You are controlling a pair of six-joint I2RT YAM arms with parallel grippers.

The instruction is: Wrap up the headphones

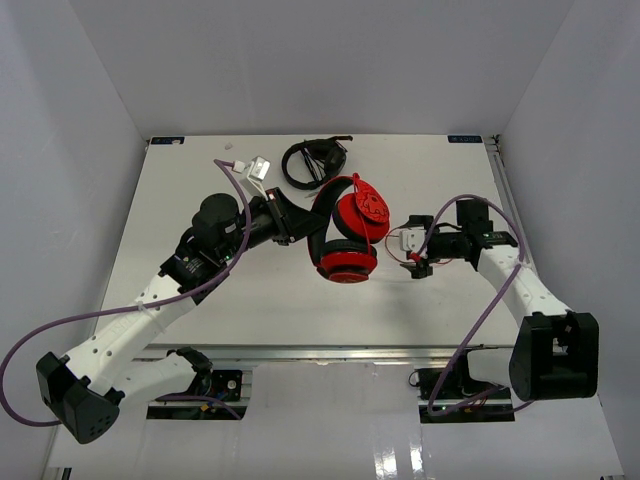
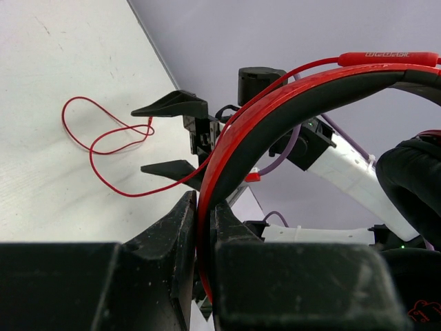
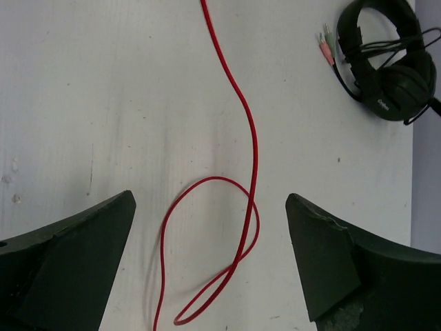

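Tabletop [image 1: 250,300] white, walls [image 1: 320,60] pale grey — left gripper [image 2: 205,214] clamped on headphones [image 1: 345,262], right gripper [image 3: 210,200] spread above cable [image 3: 253,145]

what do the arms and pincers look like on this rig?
The left arm and right arm have white links, black joints and black bases. A thin purple cable loops loosely along each. The left pincer and right pincer have black, wedge-shaped fingers with scuffed tips.

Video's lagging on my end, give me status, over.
Left gripper shut on headphones, at the headband. Right gripper open over the loose cable loop. Black headphones far back, clear.
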